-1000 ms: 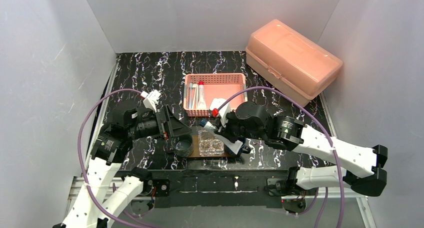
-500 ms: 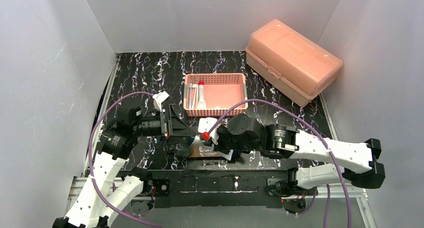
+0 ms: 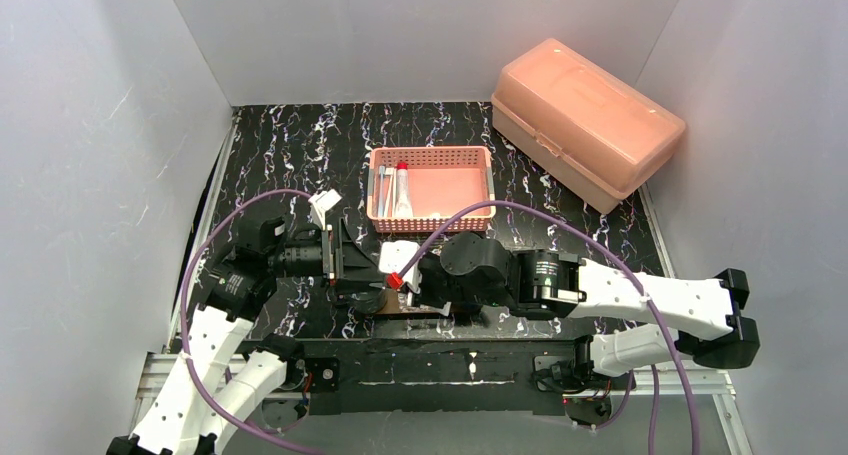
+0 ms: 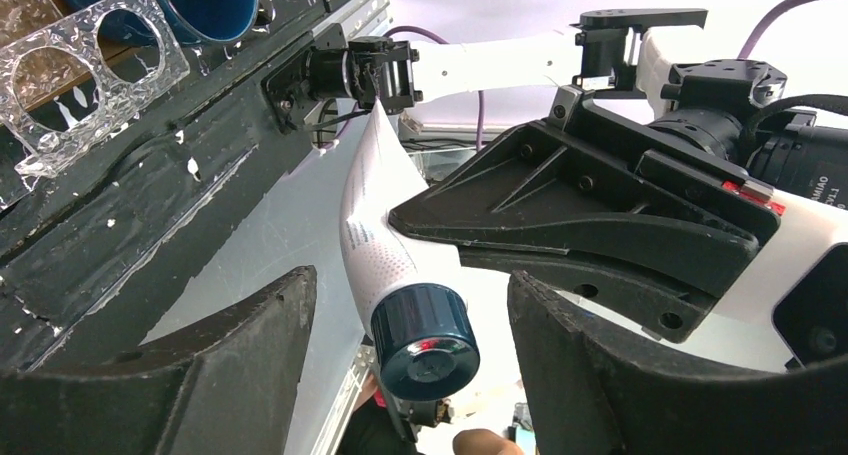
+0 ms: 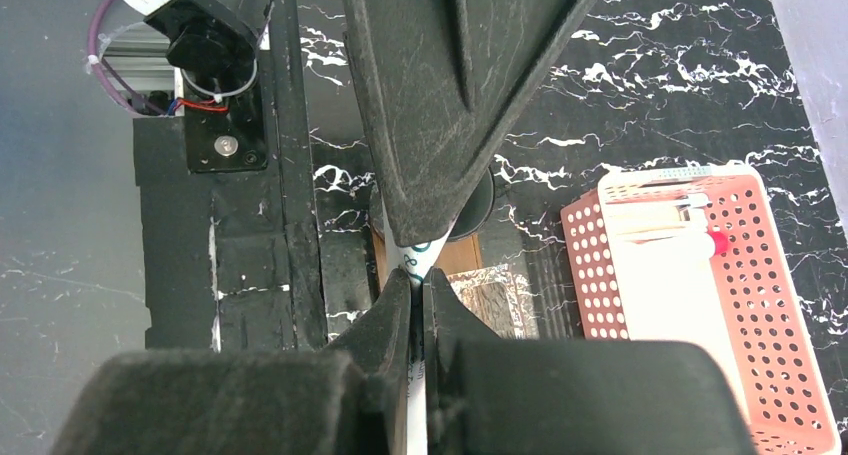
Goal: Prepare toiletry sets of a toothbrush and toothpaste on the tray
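While the right gripper [image 5: 415, 290] pinches 1 white toothpaste tube [image 4: 375, 235] above the left end of the tray [image 5: 465, 255], we see the left gripper [image 4: 410, 287] with its 2 fingers spread wide of the tube's dark blue cap [image 4: 425, 340], touching neither side. The tube's grey print and teal lettering are too small or hidden for us to read. On the tray sits 1 faceted glass holder [image 4: 80, 85], 1 blue mug [image 4: 210, 5] beside it.

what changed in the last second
The right gripper, shut on the tube, swung left toward the near edge, bringing the tube between the left gripper's open fingers. The left gripper shifted right to meet it. The basket and box stayed put.
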`<state>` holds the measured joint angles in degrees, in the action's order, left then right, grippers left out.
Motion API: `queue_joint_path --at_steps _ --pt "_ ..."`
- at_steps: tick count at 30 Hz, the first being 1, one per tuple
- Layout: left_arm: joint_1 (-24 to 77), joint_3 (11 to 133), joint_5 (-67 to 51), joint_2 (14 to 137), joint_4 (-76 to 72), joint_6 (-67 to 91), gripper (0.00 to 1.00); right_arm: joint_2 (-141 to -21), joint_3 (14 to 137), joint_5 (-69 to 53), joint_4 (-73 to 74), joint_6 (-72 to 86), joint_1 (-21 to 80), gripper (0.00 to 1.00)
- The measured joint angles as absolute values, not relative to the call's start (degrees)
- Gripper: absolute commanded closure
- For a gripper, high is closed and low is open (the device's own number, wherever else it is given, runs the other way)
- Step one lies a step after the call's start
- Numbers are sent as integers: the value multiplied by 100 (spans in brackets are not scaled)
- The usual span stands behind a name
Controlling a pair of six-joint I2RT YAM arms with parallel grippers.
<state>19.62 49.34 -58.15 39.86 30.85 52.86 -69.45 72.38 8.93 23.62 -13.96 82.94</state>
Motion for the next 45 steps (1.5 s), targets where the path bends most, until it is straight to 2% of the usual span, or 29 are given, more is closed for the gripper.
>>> queue_joint_path --at_steps 10,12,13,15,16,18,20,27,34,45 --pt "1959 4910 -5822 3966 3277 5050 57 -7089 7277 1070 2344 -1461 8407 99" --pt "1957 4908 -5826 3966 3334 4969 66 -7089 7299 1090 2344 -1485 8423 98" --pt "1957 4906 -5839 3968 3350 4943 74 -7089 7301 1098 2349 -1490 8431 95" --pt "1957 4899 -5843 3970 3361 4884 97 -7111 7301 1129 2368 -1503 8451 85" --pt "1957 4899 -5846 3970 3361 4871 100 -7111 7301 1138 2368 -1500 8453 77" --pt "1957 4899 -5848 3968 3361 4836 100 -7111 7301 1155 2377 -1496 8471 63" --pt "1957 4873 -5776 3959 3444 4707 100 -7076 7297 1208 2314 -1500 8484 57" --pt "1957 4888 -5297 3929 3776 4303 100 -6477 7140 1623 2051 -1258 8486 58" --pt "1957 4974 -4838 3916 3959 3981 100 -6517 7140 2171 1931 -764 8337 60" --pt "1826 5052 -4471 3913 4112 3774 100 -6650 6873 1151 1826 810 5911 54"
